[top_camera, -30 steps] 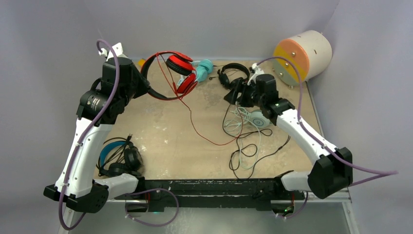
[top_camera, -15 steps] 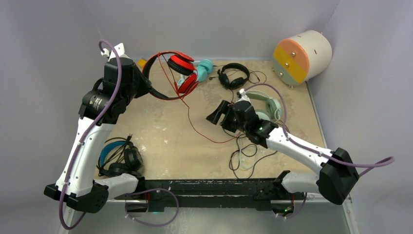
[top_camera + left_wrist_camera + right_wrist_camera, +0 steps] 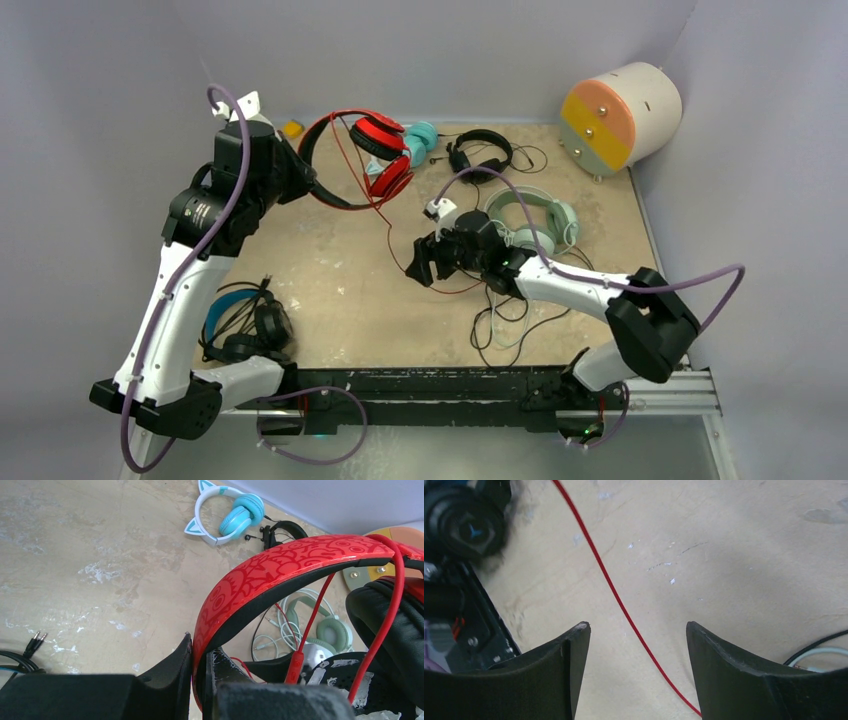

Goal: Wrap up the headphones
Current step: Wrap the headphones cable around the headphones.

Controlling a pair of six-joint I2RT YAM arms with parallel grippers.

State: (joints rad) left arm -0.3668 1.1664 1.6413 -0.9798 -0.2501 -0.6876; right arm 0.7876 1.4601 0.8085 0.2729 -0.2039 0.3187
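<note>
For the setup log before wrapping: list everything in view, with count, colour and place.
red headphones: one, red, far left, band gripped
cat-eared headphones: one, teal and white, far edge
small headphones: one, black, far centre
mint headphones: one, mint-green, right of centre
blue-banded headphones: one, black and blue, near left
red cable: one, red, trailing to centre
loose cables: tangle, black and white, near right
drum: one, cream with orange face, far right corner
left end effector: shut on the red headphones
right end effector: open over the red cable
</note>
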